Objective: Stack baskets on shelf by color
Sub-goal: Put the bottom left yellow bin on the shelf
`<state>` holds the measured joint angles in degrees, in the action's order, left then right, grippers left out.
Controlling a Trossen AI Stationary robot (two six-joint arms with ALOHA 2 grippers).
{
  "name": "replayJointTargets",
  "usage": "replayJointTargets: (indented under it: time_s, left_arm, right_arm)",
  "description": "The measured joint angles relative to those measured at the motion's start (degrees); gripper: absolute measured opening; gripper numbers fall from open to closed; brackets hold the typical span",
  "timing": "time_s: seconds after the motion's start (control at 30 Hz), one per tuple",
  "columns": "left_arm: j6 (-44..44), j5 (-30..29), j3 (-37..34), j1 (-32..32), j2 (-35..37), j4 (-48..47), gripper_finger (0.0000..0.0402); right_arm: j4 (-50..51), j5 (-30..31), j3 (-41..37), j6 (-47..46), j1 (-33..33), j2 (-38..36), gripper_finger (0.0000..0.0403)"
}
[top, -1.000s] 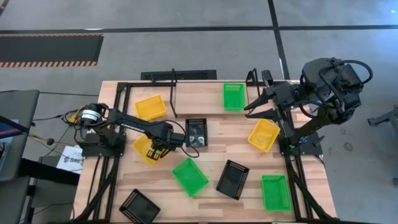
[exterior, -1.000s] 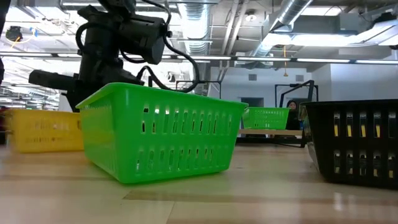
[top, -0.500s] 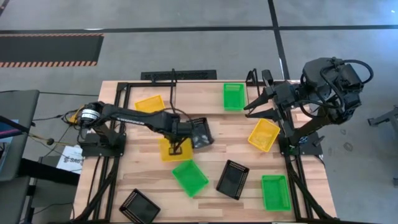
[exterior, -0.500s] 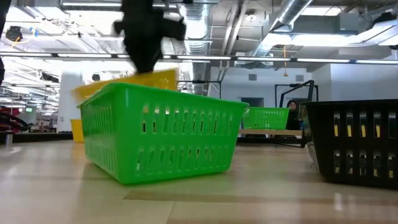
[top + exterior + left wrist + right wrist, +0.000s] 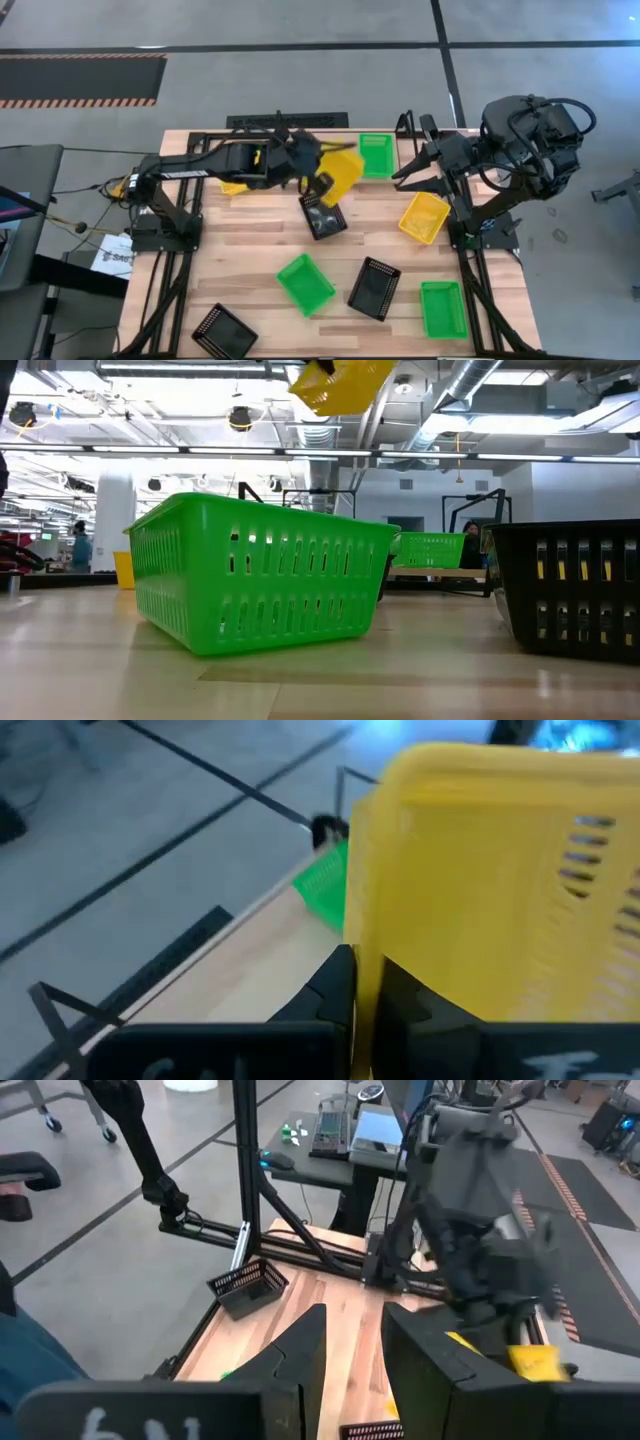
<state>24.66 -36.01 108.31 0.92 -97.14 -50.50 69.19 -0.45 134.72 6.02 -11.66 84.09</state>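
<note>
High view: at about 6 o'clock on the table a bright green basket (image 5: 305,283) of perforated plastic is seen, with a black basket (image 5: 324,215) nearer the centre. Toward 12 o'clock a yellow basket (image 5: 341,173) is carried aloft, tilted, its thin wall pinched in the closed left gripper (image 5: 318,182), over the light-wood shelf (image 5: 310,155). Judged next: turning it upright, still held aloft near the back edge. At 2 o'clock the right gripper (image 5: 402,176) waits, fingers parted and empty.

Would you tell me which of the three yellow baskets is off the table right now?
The yellow basket gripped by the left claw, tilted above the shelf; the other two rest flat.
</note>
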Motion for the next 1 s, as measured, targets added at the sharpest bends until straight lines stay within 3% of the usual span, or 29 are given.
replayJointTargets:
  time_s: [0.07,0.33,0.57,0.77,1.0]
  left_arm:
    - [1.94,0.0,-0.39,1.68,-0.25,2.27,0.0]
    - [14.18,5.84,-5.54,12.0,-0.51,-4.85,0.0]
    - [19.33,14.43,-12.03,20.12,-0.49,1.95,0.0]
    - [23.69,17.88,-16.25,23.42,-0.49,1.93,0.0]
    - [27.36,21.37,-23.81,24.37,-0.46,9.57,0.0]
  right_arm:
    - [0.44,0.0,0.0,0.02,0.0,0.0,0.0122]
    - [4.38,0.0,0.0,0.02,0.0,0.0,0.0122]
    - [5.65,0.43,0.0,1.57,0.05,0.0,0.0122]
    - [5.93,0.52,0.0,3.49,0.22,0.0,0.0122]
    - [5.84,0.61,0.0,4.98,0.2,-0.07,0.0122]
